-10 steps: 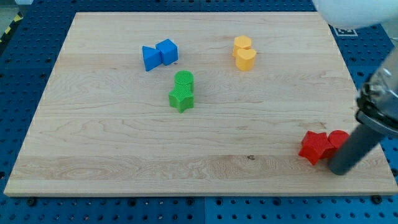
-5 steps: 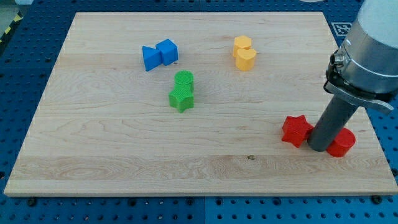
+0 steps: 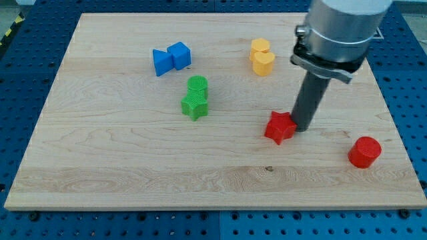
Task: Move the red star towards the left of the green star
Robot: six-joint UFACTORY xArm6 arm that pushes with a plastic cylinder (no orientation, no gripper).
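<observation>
You see my tip (image 3: 301, 128) now touching the red star-shaped block (image 3: 280, 127) on its right; both moved left, toward the green star-shaped block (image 3: 194, 105), leaving the red cylinder block (image 3: 364, 152) behind.

Pale wooden bench (image 3: 120, 153): 2 blue blocks (image 3: 171, 59) touching, top left; 2 yellow blocks (image 3: 261, 56) touching, top; green cylinder (image 3: 197, 85); red cylinder (image 3: 364, 152) bottom right.
</observation>
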